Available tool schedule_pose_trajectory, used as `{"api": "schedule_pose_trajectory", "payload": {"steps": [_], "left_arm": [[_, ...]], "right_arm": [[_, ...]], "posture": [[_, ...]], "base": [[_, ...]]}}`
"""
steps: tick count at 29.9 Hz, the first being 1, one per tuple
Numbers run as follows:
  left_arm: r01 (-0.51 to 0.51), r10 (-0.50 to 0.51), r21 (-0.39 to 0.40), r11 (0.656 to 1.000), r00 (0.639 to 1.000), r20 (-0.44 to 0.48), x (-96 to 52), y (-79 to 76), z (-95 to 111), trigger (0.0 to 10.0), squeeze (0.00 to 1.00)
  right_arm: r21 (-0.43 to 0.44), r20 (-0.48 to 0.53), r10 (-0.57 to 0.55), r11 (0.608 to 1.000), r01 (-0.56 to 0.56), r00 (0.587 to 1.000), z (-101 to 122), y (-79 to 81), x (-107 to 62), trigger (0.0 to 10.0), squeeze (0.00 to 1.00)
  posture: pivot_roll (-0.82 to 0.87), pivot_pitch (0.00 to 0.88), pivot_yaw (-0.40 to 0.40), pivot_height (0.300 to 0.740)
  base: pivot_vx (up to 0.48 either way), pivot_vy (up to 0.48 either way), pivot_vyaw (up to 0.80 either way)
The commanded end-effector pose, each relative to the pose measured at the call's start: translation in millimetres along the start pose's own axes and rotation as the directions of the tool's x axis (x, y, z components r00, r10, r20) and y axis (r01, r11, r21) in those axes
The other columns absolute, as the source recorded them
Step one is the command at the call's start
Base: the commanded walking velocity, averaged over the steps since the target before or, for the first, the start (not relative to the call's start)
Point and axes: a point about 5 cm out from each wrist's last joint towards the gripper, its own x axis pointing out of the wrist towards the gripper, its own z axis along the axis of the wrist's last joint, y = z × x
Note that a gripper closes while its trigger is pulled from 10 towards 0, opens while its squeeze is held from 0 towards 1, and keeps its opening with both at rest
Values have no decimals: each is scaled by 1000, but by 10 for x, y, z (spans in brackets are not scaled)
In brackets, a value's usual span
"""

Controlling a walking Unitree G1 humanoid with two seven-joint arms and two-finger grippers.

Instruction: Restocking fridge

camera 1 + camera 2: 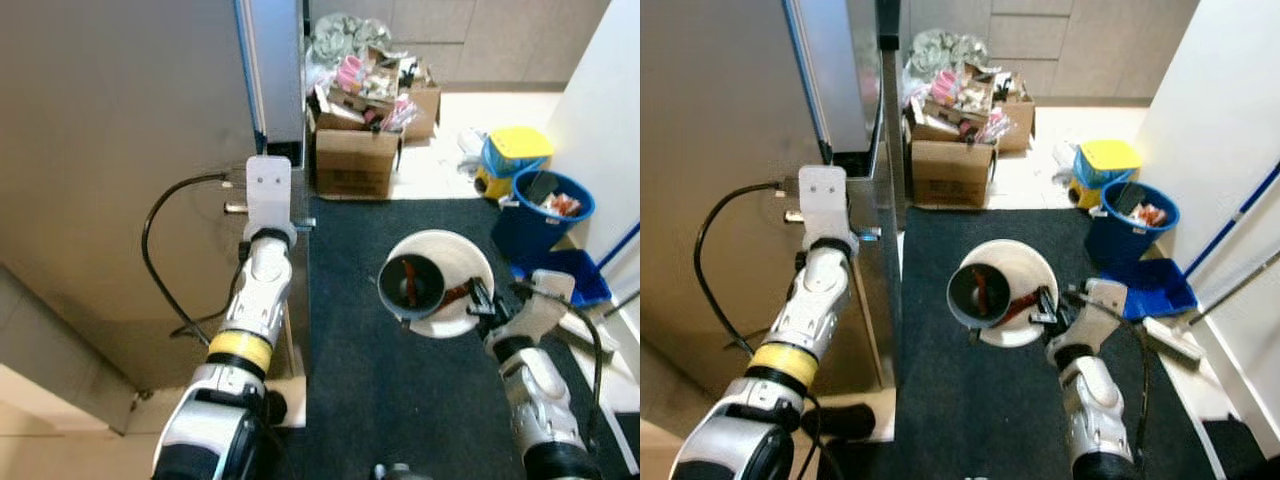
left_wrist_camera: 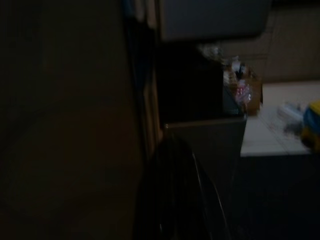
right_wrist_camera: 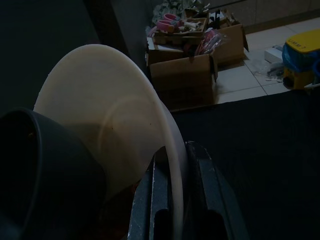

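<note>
Left eye view: the right gripper (image 1: 484, 298) pinches the rim of a white plate (image 1: 462, 262) at its 3 o'clock edge; a dark bowl (image 1: 411, 284) sits on the plate toward 9 o'clock, above the black mat (image 1: 390, 400). The left arm reaches to the fridge door (image 1: 120, 150).

Left wrist view: too dark to tell how the left gripper stands.

Right wrist view: both fingers (image 3: 152, 200) clamp the plate's edge; cardboard boxes (image 3: 185, 75) lie at 12 o'clock
</note>
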Motion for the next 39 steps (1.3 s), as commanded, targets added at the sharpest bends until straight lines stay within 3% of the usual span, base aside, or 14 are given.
{"api": "schedule_pose_trajectory", "payload": {"steps": [1,9,19,27,28,29,30,39], "left_arm": [[-65,65,11,998,997,37,96,164,96,10000,0],[-103,102,19,995,994,37,148,262,86,10000,0],[-87,87,10,996,996,14,173,167,46,10000,0],[-114,115,17,993,992,-56,208,153,-16,10000,0],[-109,109,13,994,992,-57,211,148,-15,10000,216],[-98,98,10,995,994,-53,213,137,-8,10000,361],[-83,83,5,997,995,-47,215,121,-1,10000,1000],[-4,4,1,1000,1000,-31,211,-3,19,10000,1000]], "right_arm": [[-5,24,-3,1000,3,1000,55,-10,-1,10000,0],[-5,25,-7,1000,7,1000,59,-28,-8,10000,0],[-6,20,-4,1000,4,1000,56,-26,-9,10000,0],[-9,18,-5,1000,5,1000,59,-33,-15,10000,0],[-9,19,-5,1000,5,1000,59,-33,-16,10000,0],[-9,19,-5,1000,5,1000,59,-34,-16,10000,0],[-9,18,-5,1000,5,1000,59,-34,-17,10000,0],[-7,17,-2,1000,2,1000,60,-32,-15,10000,0]], "posture": [[-89,54,-19,740],[-88,53,-18,740],[-92,58,-25,740],[-95,61,-29,740],[-95,61,-29,740],[-95,61,-29,740],[-94,62,-31,740],[-94,60,-32,740]], "base": [[0,0,0],[0,0,0],[0,0,0],[0,0,0],[0,0,0],[0,0,0],[0,0,0],[0,0,0]]}}
